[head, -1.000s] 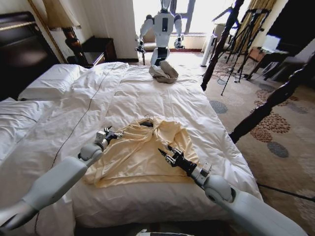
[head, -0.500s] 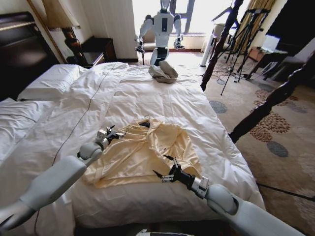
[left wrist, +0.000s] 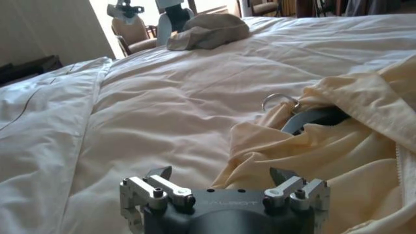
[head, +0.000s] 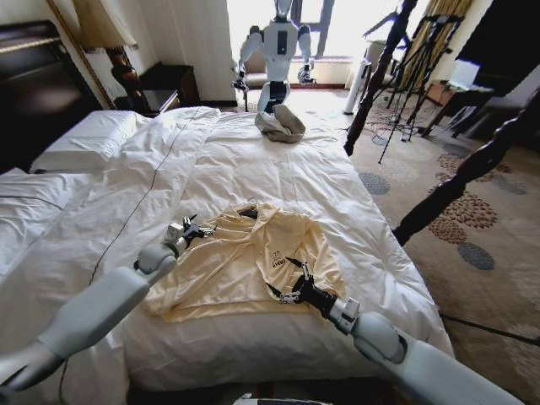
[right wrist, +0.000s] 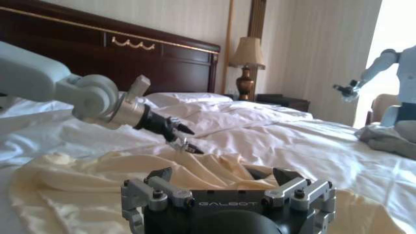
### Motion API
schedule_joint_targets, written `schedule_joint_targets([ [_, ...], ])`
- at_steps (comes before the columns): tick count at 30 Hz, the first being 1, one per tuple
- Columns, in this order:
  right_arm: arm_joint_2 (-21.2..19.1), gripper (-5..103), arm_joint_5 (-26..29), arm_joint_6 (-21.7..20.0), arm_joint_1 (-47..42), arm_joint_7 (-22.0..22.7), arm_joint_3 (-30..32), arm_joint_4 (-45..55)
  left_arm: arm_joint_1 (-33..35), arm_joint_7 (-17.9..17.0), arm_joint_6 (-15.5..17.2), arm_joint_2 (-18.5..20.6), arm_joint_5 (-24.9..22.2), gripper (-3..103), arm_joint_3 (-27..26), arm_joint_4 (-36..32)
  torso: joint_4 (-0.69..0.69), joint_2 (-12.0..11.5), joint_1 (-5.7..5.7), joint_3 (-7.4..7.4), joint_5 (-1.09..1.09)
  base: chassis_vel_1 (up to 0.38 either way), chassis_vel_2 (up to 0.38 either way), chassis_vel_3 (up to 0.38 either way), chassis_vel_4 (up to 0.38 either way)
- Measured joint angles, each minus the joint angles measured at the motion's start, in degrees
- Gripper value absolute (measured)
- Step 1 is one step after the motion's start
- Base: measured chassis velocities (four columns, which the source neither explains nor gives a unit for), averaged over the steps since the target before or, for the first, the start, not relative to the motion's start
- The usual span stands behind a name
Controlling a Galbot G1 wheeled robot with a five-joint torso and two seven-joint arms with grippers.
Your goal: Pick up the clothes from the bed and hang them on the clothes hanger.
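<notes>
Cream clothes [head: 240,257] on bed [head: 278,169]; both end effectors open, left [head: 196,229], right [head: 287,283].

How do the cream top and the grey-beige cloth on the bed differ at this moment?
The clothes lie spread fairly flat near the foot of the bed, pale cream-yellow with a small dark chest print; the grey-beige cloth heap is bunched into a small plain mound at the far edge. The left gripper and right gripper are at the clothes; nothing is near the heap. Both rest on the white duvet.

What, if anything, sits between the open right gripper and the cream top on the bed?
Nothing visible: the right gripper, jaws open, is directly over the clothes, with only bare fabric beneath it.
</notes>
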Motion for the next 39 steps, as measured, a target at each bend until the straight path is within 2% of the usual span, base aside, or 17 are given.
schedule_joint_targets([
  [2,-0.05,100,1.55,0.12,-0.13,2.22,1.34,-0.02,-2.9,0.72,-0.67,-0.89,1.44,100,4.53,2.63,0.0,0.0,0.0,0.0,0.0,0.0,0.0,0.0,0.0],
  [5,0.09,100,2.11,0.12,-0.35,2.85,2.21,-0.02,-4.3,0.95,-0.79,-1.3,1.71,100,7.22,3.76,0.0,0.0,0.0,0.0,0.0,0.0,0.0,0.0,0.0],
  [7,0.55,100,2.53,0.12,-0.73,3.44,3.82,-0.2,-6.92,1.63,-1.36,-2.31,2.71,100,11.95,6.63,0.01,0.0,0.0,0.0,-0.02,0.0,0.0,0.0,0.0],
  [11,0.87,100,2.57,0.12,-1.17,3.89,4.9,-0.33,-8.79,2.09,-2.29,-3.46,3.9,101,14.2,9.15,0.02,0.0,0.0,0.0,0.01,0.0,0.0,0.0,0.0],
  [13,0.94,100,2.57,0.19,-1.97,4.02,6.01,-0.36,-10.04,2.25,-2.38,-4.3,4.06,96,14.96,10.39,0.01,0.0,0.0,0.0,0.0,0.0,0.0,0.0,0.0],
  [20,1.32,100,2.47,0.4,-3.14,4.33,7.58,-0.66,-14.79,3.36,-2.17,-4.86,4.11,91,17.4,12.21,0.01,0.0,0.0,0.0,0.01,0.0,0.0,0.0,0.0],
  [21,1.46,100,2.46,0.41,-3.15,4.37,7.64,-0.73,-15.93,3.55,-2.16,-5.17,4.14,88,18.11,12.87,0.01,0.0,0.0,0.0,0.0,0.0,0.0,0.0,0.0],
  [25,1.84,100,2.46,0.46,-3.13,4.41,7.76,-0.88,-19.44,4.34,-2.27,-6.31,4.29,91,21.18,15.53,0.0,0.0,0.0,0.0,0.0,0.0,0.0,0.0,0.0],
  [32,1.89,100,2.59,0.94,-3.74,4.45,9.33,-1.12,-23.37,8.33,-2.39,-6.02,4.51,91,26.6,18.75,0.0,0.0,0.0,0.0,-0.01,0.0,0.0,0.0,0.0],
  [37,2.67,100,2.5,1.58,-4.45,4.45,10.26,-1.86,-25.88,13.68,-1.2,-4.98,4.08,96,30.56,20.08,0.01,0.0,0.0,-0.01,0.0,0.0,0.0,0.0,0.0],
  [39,3.08,100,2.39,1.78,-4.7,4.45,10.43,-2.04,-27.13,17.19,-0.47,-5.07,4.06,89,31.89,20.87,0.02,0.0,-0.01,-0.01,0.02,0.0,0.0,0.0,0.0],
])
